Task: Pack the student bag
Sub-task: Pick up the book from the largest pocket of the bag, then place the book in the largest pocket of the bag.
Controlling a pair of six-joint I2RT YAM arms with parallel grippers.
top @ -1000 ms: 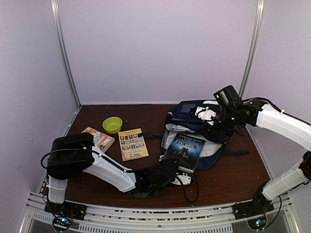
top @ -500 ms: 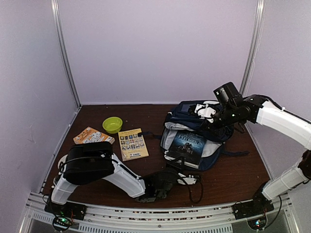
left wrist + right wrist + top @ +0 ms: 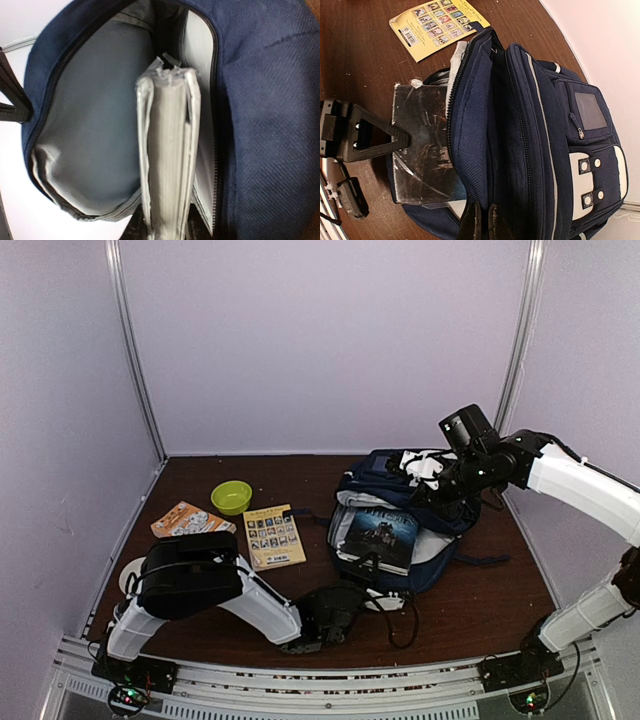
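Observation:
The navy-blue student bag (image 3: 445,515) lies at the right with its main mouth open toward the arms. A dark-covered book (image 3: 378,533) sits partly inside the mouth. My left gripper (image 3: 362,578) is shut on the book's near edge. In the left wrist view the book's page edge (image 3: 167,150) runs from my jaws into the grey-lined bag (image 3: 265,125). My right gripper (image 3: 428,483) is shut on the upper fabric edge of the opening and holds it up. In the right wrist view its fingers (image 3: 470,225) pinch the bag (image 3: 520,125) above the book (image 3: 422,150).
A yellow book (image 3: 273,536), an orange booklet (image 3: 185,520) and a green bowl (image 3: 232,497) lie on the brown table left of the bag. A black cable (image 3: 400,620) loops near the left wrist. Walls close off the back and sides.
My left gripper has pushed the book up and farther into the bag's mouth, and the left arm has swung forward. My right gripper has raised the flap slightly.

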